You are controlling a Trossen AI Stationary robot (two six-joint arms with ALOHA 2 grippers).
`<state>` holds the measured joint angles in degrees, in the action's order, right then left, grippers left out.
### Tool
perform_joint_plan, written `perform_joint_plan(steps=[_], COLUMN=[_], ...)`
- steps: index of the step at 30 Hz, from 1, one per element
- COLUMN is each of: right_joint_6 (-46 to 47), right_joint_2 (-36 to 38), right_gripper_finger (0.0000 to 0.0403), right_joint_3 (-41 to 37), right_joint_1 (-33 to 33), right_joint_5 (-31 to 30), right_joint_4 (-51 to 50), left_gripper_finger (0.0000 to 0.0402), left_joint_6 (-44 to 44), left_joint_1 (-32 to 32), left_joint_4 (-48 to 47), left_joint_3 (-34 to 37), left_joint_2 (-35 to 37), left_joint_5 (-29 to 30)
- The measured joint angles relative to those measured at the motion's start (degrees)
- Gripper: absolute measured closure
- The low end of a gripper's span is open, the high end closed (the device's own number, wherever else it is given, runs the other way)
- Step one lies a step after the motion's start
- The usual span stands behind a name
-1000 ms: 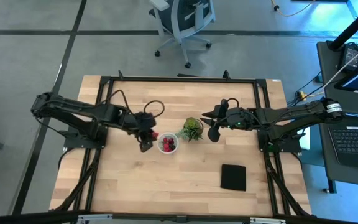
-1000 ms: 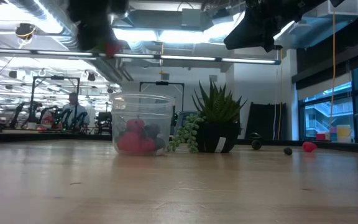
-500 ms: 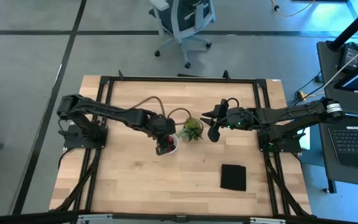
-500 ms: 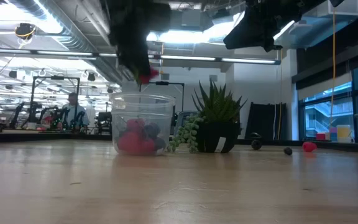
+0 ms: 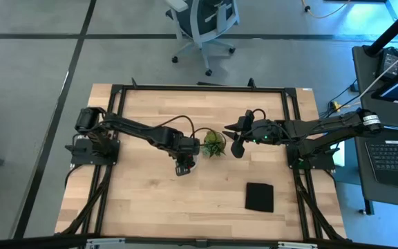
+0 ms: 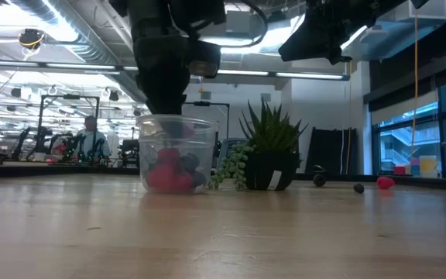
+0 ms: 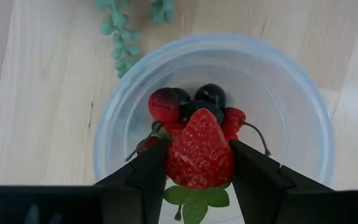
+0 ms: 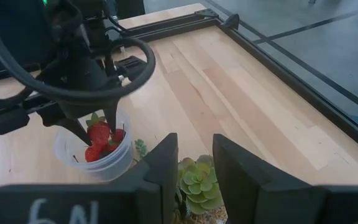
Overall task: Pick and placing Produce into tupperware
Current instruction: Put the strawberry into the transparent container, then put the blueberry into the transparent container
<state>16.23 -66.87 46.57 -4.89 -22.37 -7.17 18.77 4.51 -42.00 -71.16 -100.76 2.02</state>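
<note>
Red strawberry (image 7: 199, 149) sits pinched in the left claw (image 7: 199, 163), right over the tupperware (image 7: 328, 155). From above, that claw (image 5: 184, 164) covers the tub on the desk (image 5: 137, 200). Across the desk, the right claw (image 8: 192, 163) hovers slightly parted, empty, by the plant (image 8: 196, 182). I'd say release comes next.

The table (image 5: 144, 200) is pale, matt wood with visible grain. The tupperware (image 7: 303, 124) is smooth, translucent plastic; the strawberry (image 7: 199, 152) held over it has a pitted, faintly glossy skin. The left gripper's fingers (image 7: 257, 177) look matt black plastic.
</note>
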Motion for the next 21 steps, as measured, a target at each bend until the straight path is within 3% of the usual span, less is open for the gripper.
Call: perform_joint_plan(steps=[13,21], right_joint_6=[-0.07,-0.04], right_joint_2=[0.0,0.0], right_gripper_finger=[0.0299,0.0299], right_joint_3=[0.0,0.0], right_joint_1=[0.0,0.0], right_joint_5=[0.0,0.0], right_joint_4=[0.01,0.01], left_gripper_finger=[0.0243,0.019], left_joint_6=[-2.7,-2.79], left_joint_1=[-0.11,-0.36], left_joint_4=[0.11,0.11], left_joint_3=[-0.02,-0.02], left_joint_2=[0.25,0.25], left_joint_5=[0.0,-0.03])
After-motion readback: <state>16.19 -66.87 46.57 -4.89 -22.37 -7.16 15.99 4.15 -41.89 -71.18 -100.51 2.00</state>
